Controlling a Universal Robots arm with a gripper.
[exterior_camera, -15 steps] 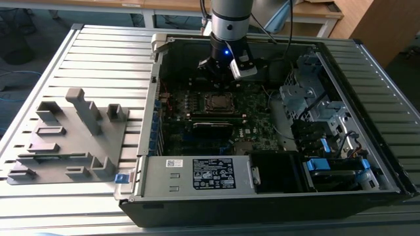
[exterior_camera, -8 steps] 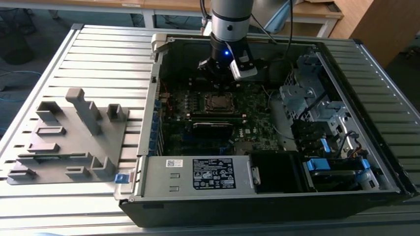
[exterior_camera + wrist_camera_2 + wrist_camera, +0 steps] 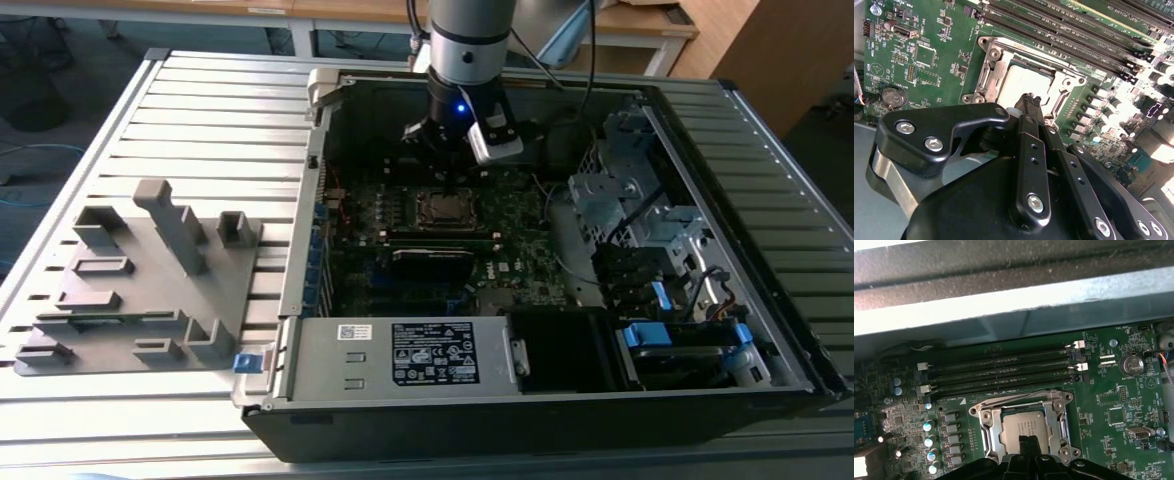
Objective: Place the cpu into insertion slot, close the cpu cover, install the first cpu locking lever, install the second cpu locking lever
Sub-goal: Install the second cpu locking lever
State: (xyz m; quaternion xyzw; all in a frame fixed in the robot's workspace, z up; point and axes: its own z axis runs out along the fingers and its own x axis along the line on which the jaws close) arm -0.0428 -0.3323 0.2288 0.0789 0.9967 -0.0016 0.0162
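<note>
The cpu (image 3: pixel 1024 426), a flat square with a dull grey top, lies in the insertion slot (image 3: pixel 985 412) on the green board inside the open case. The silver cpu cover (image 3: pixel 1062 421) lies flat as a frame around it. In both wrist views my gripper (image 3: pixel 1027 441) hangs just above the chip's near edge, its black fingers (image 3: pixel 1029 145) brought together to a point, shut with nothing seen between them. From outside, the gripper (image 3: pixel 449 178) hovers over the socket (image 3: pixel 447 208) at the far middle of the board. I cannot tell how the locking levers stand.
Black memory slots (image 3: pixel 1004 371) run alongside the socket, with the case wall (image 3: pixel 1004 310) beyond them. A coin battery (image 3: pixel 891 97) sits off to one side. A power supply (image 3: pixel 400 355) and drive bays (image 3: pixel 654 330) occupy the near side. A grey fixture (image 3: pixel 147 270) lies at the exterior view's left.
</note>
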